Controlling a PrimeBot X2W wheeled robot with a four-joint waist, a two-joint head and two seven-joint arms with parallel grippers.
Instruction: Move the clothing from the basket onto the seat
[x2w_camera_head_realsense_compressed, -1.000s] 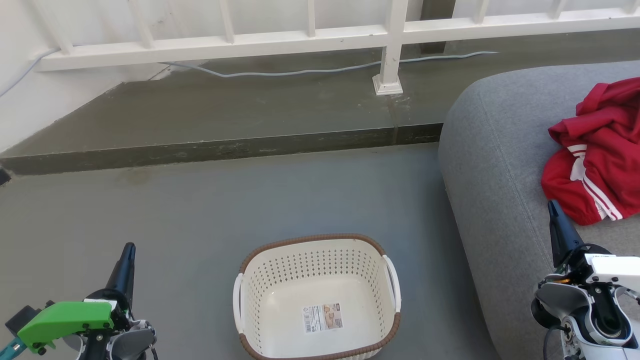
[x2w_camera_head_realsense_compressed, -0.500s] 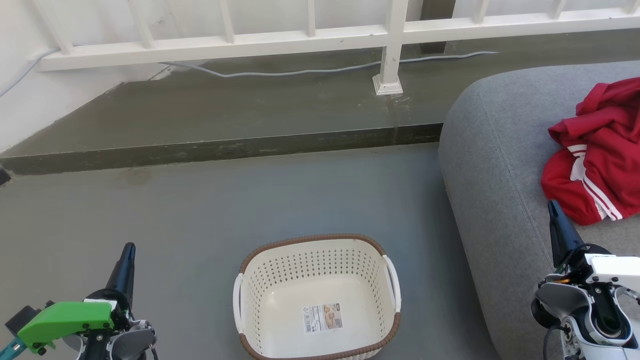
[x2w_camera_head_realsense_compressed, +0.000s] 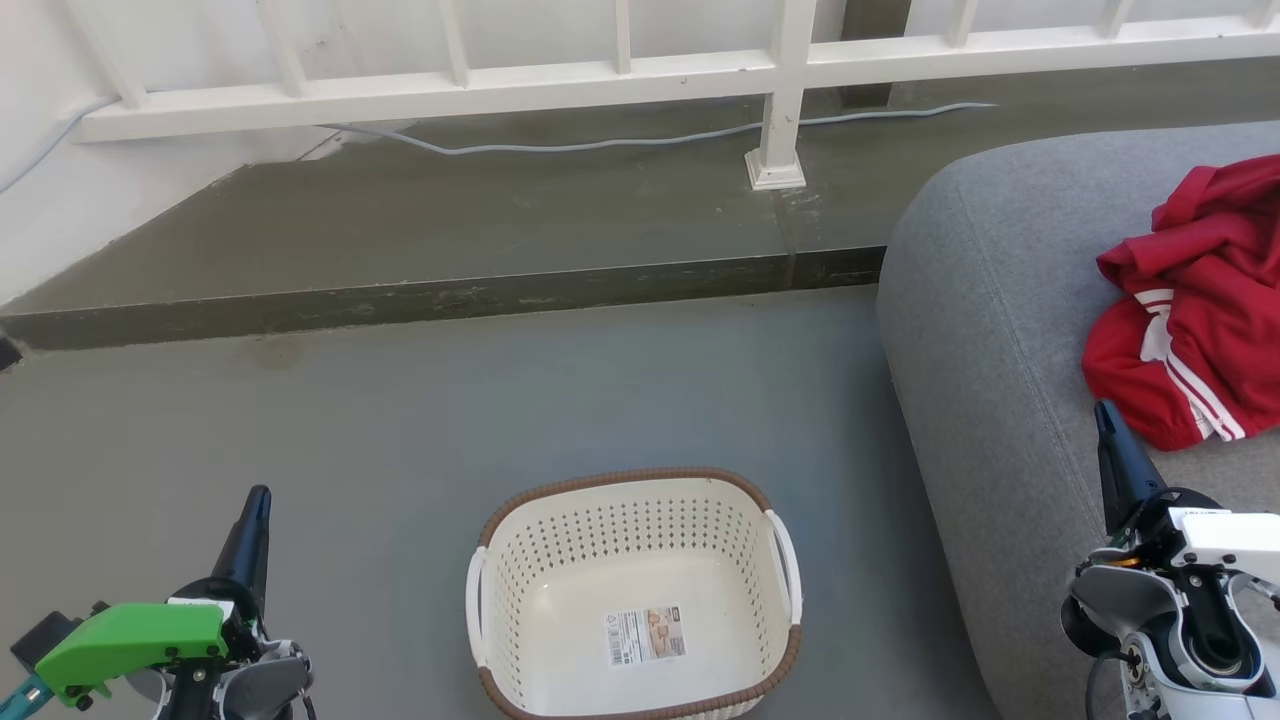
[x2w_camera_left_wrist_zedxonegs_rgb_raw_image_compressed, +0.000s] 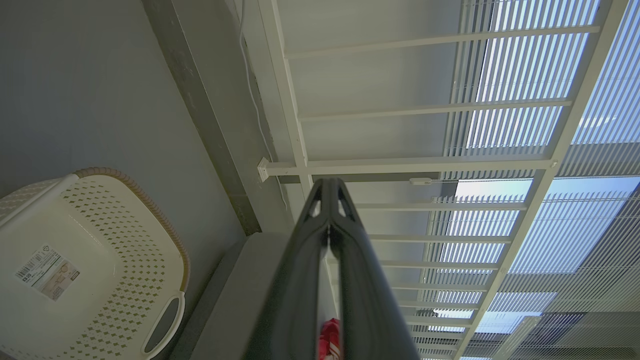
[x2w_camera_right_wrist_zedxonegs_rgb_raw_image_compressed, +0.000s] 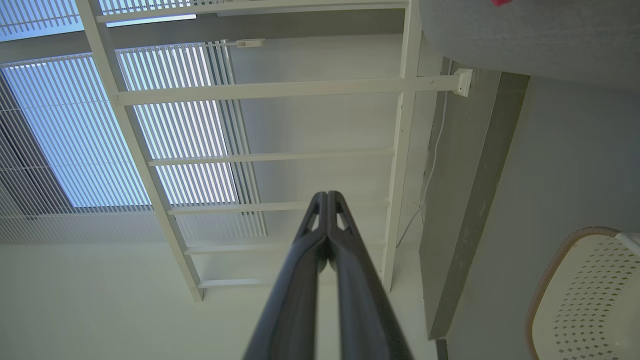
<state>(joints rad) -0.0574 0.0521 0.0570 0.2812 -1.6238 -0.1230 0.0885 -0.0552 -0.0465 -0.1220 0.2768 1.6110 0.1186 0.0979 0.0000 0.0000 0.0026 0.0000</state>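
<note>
Stillness marks the head view: the basket (x2w_camera_head_realsense_compressed: 620, 525) sits bare at lower centre on the floor, the clothing (x2w_camera_head_realsense_compressed: 1200, 300) lies heaped at right on the seat (x2w_camera_head_realsense_compressed: 990, 330), and nothing has shifted over the last second (so the transfer looks finished). The left end effector (x2w_camera_head_realsense_compressed: 257, 497) at lower left and the right end effector (x2w_camera_head_realsense_compressed: 1103, 410) at lower right hang idle. In the left wrist view, the fingers (x2w_camera_left_wrist_zedxonegs_rgb_raw_image_compressed: 300, 260) are pressed together, holding nothing. In the right wrist view, the fingers (x2w_camera_right_wrist_zedxonegs_rgb_raw_image_compressed: 298, 270) are likewise together and empty.

Left gripper (x2w_camera_head_realsense_compressed: 258, 497): long dark fingers under a bright green cover (x2w_camera_head_realsense_compressed: 130, 640). Right gripper (x2w_camera_head_realsense_compressed: 1103, 410): same fingers, white-and-grey housing (x2w_camera_head_realsense_compressed: 1225, 535), black cable (x2w_camera_head_realsense_compressed: 1095, 690).
</note>
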